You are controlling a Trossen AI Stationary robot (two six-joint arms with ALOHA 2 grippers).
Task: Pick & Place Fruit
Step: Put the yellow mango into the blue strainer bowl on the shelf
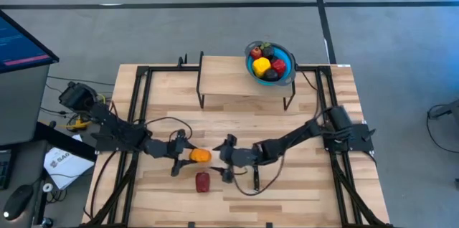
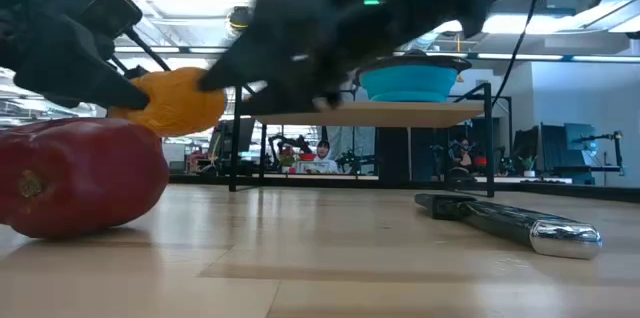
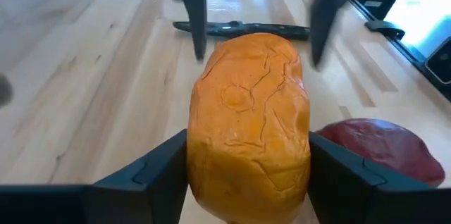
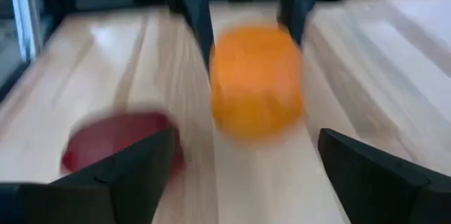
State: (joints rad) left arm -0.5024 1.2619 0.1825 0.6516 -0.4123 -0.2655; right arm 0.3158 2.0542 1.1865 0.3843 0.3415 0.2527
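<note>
- The orange fruit [image 3: 248, 122] is clamped between the left gripper [image 1: 181, 155] fingers, lifted above the table [image 1: 301, 185].
- The right gripper [image 1: 224, 158] is spread wide — nothing held — just beside it.
- A red fruit [image 1: 203, 181] is seen lying on the table nearby.

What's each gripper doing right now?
Left gripper: shut on the orange fruit, held off the table.
Right gripper: open, empty, facing the orange fruit.
</note>
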